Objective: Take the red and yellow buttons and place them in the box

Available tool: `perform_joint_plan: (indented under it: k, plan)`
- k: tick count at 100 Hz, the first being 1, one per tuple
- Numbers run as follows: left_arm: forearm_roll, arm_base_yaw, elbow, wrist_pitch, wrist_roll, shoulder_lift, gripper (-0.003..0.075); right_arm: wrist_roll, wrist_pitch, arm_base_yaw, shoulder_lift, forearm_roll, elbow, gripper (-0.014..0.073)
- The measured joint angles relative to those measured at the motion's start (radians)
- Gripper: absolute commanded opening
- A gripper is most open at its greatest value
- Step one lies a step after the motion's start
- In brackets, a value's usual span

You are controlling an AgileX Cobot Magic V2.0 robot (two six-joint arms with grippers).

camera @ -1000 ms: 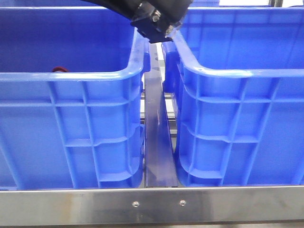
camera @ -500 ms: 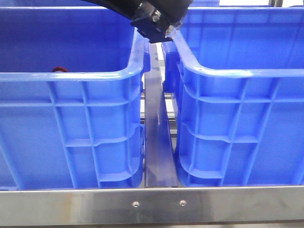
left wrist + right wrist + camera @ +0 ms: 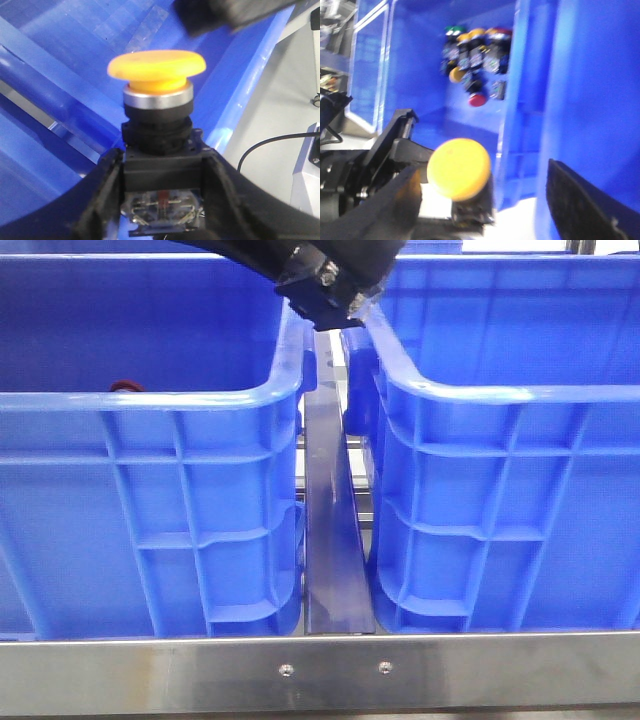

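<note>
Clamped on the dark body of the yellow button [image 3: 157,67], our left gripper [image 3: 161,200] holds it cap-up at the gap between the two crates, so we judge this one picked but not yet dropped. Our right gripper [image 3: 485,200] stands open just beside that button, holding nothing. A pile of buttons [image 3: 475,55], a red one [image 3: 477,99] among them, lies in one blue crate [image 3: 150,400]; the thick rims [image 3: 400,380] and narrow gap leave little room.
</note>
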Motion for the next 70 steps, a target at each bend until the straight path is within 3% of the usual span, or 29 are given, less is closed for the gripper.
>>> perform_joint_plan:
  k: [30,37,57,70]
  plan:
    - [0.000,0.000,0.000,0.000,0.000,0.000,0.0092,-0.032,-0.007,0.096,0.101,0.031,-0.044,0.0537]
    - [0.000,0.000,0.000,0.000,0.000,0.000,0.0092,-0.034,-0.009,0.099,0.109,0.035,-0.052,0.0482]
    - [0.000,0.000,0.000,0.000,0.000,0.000,0.0092,-0.040,-0.016,0.100,0.115,0.044,-0.054,0.0218]
    - [0.000,0.000,0.000,0.000,0.000,0.001,0.0092,-0.042,-0.016,0.100,0.115,0.046,-0.054,0.0184]
